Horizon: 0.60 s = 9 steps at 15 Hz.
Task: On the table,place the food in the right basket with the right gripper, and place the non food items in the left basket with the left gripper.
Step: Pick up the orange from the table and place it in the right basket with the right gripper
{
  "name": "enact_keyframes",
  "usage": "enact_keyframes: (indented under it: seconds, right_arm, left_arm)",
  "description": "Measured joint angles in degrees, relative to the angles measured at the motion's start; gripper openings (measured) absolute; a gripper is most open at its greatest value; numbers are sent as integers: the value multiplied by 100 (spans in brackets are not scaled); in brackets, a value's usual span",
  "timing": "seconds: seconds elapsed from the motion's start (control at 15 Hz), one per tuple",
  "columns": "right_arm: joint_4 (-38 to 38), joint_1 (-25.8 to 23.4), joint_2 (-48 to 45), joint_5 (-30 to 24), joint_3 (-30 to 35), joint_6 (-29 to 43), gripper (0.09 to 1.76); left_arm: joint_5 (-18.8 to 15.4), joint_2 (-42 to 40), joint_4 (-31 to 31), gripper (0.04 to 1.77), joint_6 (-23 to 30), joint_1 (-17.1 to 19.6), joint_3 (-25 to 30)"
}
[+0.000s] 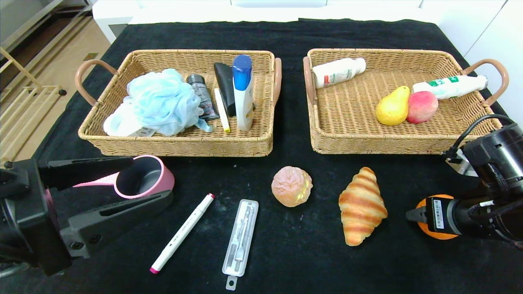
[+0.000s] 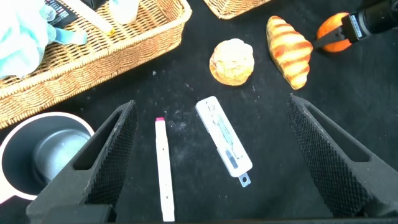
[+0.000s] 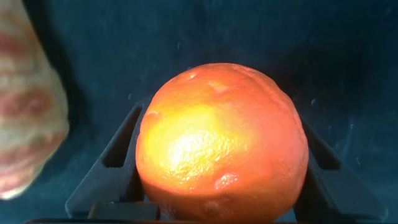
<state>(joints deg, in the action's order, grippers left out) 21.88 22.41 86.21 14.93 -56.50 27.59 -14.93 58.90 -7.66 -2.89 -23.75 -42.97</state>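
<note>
Orange fruit (image 1: 425,228) clamped between right gripper (image 1: 412,215) jaws, low over black table (image 1: 286,261), croissant (image 1: 362,205) just beside | left wrist view: left gripper (image 2: 211,155) spread wide, empty, above marker (image 2: 163,168) and blister pack (image 2: 224,138) | right wrist view: orange fills jaws; round, no long axis; likely firm, slightly slick, best squeezed across its middle.

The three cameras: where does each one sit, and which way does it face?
Head view: high on the torso, looking down at the table; both end effectors show.
Left wrist view: above the marker, between open left end effector fingers.
Right wrist view: close behind the orange in the right end effector.
Shared: the croissant appears in all views.
</note>
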Motion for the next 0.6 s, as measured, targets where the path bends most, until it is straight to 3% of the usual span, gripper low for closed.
enact_keyframes:
  seconds: [0.6]
  right_arm:
    - [30,197,-429,46,-592,-502,126]
  left_arm:
    - [-9,7,0,172,2,2,0]
